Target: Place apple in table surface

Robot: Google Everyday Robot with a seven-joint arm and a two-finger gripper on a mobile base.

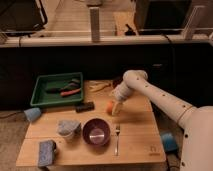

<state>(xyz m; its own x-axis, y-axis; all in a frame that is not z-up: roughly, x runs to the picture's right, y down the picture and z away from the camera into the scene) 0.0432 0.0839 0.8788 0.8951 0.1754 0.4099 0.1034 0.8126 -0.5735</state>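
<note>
A white robot arm (160, 100) reaches in from the right side and bends down over the middle of the light wooden surface (135, 130). Its gripper (116, 107) hangs low at the centre of the surface, with the apple (111, 107) at its tip, an orange-yellow round fruit sitting against the pale end of the tool. Whether the jaws are open or pinching the apple, which is right down at the level of the wood, cannot be told, nor can whether it rests on the planks or hangs just above them. To the left of the apple lies a small dark bar-shaped object (84, 106), near but apart from it. Behind that, at the back left corner, stands a green tray (41, 85) holding some tools with red and dark handles (67, 89). In front of the apple sits a dark maroon bowl (96, 131), and just to the right of the bowl lies a fork (117, 138) pointing toward the front edge. To the left of the bowl is a small grey cup-like container (68, 128), and at the front left corner lies a blue-grey sponge (47, 151). A light blue cup (32, 114) sits just off the left edge of the surface. Some pale objects (100, 86) lie at the back of the surface, behind the gripper, too blurred to identify.
</note>
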